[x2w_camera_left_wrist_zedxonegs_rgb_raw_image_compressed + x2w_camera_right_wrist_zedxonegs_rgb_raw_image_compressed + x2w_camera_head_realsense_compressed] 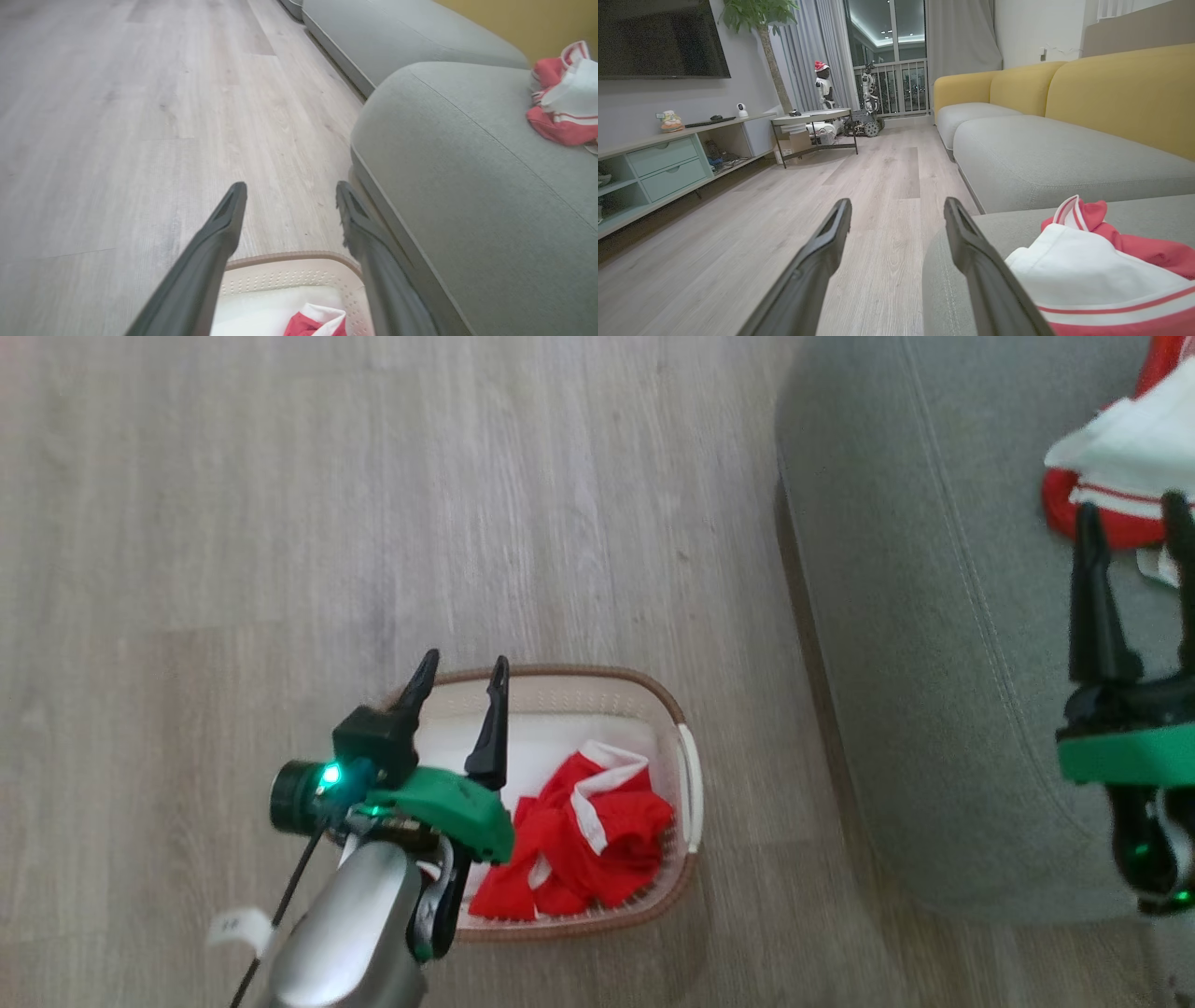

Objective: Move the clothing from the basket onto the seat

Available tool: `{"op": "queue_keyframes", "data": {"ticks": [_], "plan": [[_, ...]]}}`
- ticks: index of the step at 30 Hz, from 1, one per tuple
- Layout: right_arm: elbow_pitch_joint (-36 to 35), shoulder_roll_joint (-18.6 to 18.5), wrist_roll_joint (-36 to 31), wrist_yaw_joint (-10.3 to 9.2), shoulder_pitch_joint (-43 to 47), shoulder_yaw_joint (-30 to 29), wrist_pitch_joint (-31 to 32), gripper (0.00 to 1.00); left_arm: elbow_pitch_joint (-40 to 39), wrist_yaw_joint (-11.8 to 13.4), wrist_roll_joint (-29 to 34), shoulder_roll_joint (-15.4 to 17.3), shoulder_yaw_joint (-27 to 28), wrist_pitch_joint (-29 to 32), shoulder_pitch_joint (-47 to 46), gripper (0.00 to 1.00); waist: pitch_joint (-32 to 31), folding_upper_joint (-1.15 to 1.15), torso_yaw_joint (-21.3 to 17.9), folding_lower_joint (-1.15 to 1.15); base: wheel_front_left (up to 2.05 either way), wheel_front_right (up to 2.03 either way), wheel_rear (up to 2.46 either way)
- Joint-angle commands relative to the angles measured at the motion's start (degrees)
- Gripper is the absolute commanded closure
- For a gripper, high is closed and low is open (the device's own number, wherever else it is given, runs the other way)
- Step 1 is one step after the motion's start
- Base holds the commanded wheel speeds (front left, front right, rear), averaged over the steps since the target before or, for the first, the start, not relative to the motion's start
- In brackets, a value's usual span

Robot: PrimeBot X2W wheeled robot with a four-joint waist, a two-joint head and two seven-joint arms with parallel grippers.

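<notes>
Red clothing (597,831) in basket (560,670): soft, light, crumpled. Pinch the raised white-trimmed fold at heap's 12 o'clock. Jaws of left gripper (467,661) apart, empty; right gripper (1132,504) likewise.

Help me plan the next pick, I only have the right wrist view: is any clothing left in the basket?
Observer: Yes, a red garment lies in the basket, on the side nearer the seat.
Operator: Where's the left gripper?
Observer: The left gripper hangs over the basket's other side, open and empty.
Operator: Is the basket against the seat?
Observer: No, it stands beside it, with a strip of floor showing between them.
</notes>
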Motion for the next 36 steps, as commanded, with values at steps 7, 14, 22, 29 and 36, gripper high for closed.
{"op": "queue_keyframes", "data": {"ticks": [7,14,22,29,36], "plan": [[-3.5,-2.7,1.9,-0.01,-5.8,1.0,-0.5,0.00,11.5,-0.9,-5.6,0.0,-2.5,-0.3,-8.2,0.00,7.3,0.00,-4.0,0.00,0.00,0.00,0.00],[-4.5,-3.9,3.0,-0.01,-9.3,1.0,-0.5,0.00,22.0,-2.2,-9.3,0.0,-6.6,-0.3,-13.9,0.00,12.5,0.00,-6.1,0.00,0.00,0.00,0.00],[-6.7,-5.5,4.1,-0.01,-13.5,2.1,-0.5,0.00,33.7,-4.1,-15.6,0.0,-11.5,0.9,-20.0,0.00,18.6,0.00,-9.4,0.00,0.00,0.00,0.00],[-7.4,-5.8,5.1,-0.01,-16.8,2.2,-0.5,0.00,39.7,-5.1,-19.9,0.0,-14.8,4.5,-23.5,0.00,23.3,0.00,-12.2,0.00,0.00,0.00,0.00],[-8.4,-6.0,5.4,-0.01,-19.2,0.9,-0.5,0.00,42.8,-7.2,-22.8,0.0,-18.1,10.3,-26.6,0.00,27.5,0.00,-13.8,0.00,0.00,0.00,0.00]]}}
